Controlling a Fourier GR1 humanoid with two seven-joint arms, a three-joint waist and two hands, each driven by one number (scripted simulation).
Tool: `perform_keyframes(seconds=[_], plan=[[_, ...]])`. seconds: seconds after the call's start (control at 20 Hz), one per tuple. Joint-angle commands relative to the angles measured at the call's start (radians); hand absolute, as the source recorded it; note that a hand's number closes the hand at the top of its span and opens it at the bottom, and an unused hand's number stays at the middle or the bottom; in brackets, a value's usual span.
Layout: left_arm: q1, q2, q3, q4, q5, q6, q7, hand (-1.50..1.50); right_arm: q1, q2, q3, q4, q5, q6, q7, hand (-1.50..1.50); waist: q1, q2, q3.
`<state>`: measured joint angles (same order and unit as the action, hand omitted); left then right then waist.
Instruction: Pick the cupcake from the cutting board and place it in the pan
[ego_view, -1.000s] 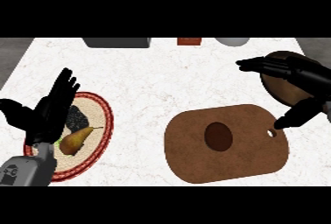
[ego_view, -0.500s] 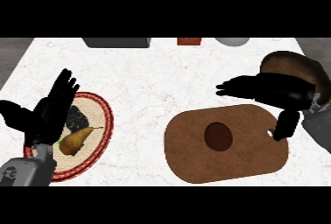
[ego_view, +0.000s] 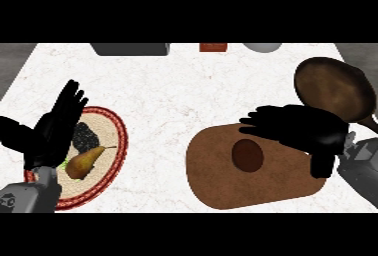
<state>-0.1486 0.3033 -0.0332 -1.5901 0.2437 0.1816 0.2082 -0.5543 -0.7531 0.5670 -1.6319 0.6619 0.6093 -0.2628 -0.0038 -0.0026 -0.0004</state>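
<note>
A dark brown cupcake (ego_view: 247, 155) sits in the middle of the brown cutting board (ego_view: 221, 185) at the right of the counter. My right hand (ego_view: 303, 130) hovers over the board's upper right part, fingers stretched left and relaxed, thumb hanging down, just right of the cupcake and not touching it. The brown pan (ego_view: 332, 92) lies behind the board at the far right, with nothing in it. My left hand (ego_view: 52, 130) rests open at the left edge, fingers up.
A red-rimmed woven plate (ego_view: 111, 150) at the left holds a pear (ego_view: 83, 161) and a dark lump (ego_view: 86, 135), partly under my left hand. At the back edge stand a grey box (ego_view: 129, 48), a red block (ego_view: 212, 47) and a grey bowl (ego_view: 262, 47).
My right hand has moved from above the pan down and left over the cutting board, closing in on the cupcake. The left hand has stayed still.
</note>
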Motion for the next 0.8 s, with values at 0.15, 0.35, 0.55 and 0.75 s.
perform_keyframes(seconds=[0.15,0.35,0.55,0.75], plan=[[-0.043,-0.029,0.017,0.032,-0.030,0.004,0.007,0.00,0.058,0.037,-0.022,-0.126,0.151,0.028,0.079,-1.50,0.002,0.002,0.000],[-0.023,-0.031,0.031,0.010,-0.043,-0.010,0.013,0.00,0.035,0.177,-0.032,-0.042,0.191,0.027,0.061,-1.50,0.009,0.003,0.000],[0.022,-0.044,0.030,-0.013,-0.038,-0.048,-0.011,0.00,0.101,0.226,-0.004,-0.161,0.234,0.123,0.170,-1.50,0.006,0.002,0.000],[-0.075,-0.044,0.054,0.027,-0.049,-0.022,0.069,0.00,0.108,0.279,0.013,-0.119,0.334,0.106,0.210,-1.50,0.005,0.003,0.000]])
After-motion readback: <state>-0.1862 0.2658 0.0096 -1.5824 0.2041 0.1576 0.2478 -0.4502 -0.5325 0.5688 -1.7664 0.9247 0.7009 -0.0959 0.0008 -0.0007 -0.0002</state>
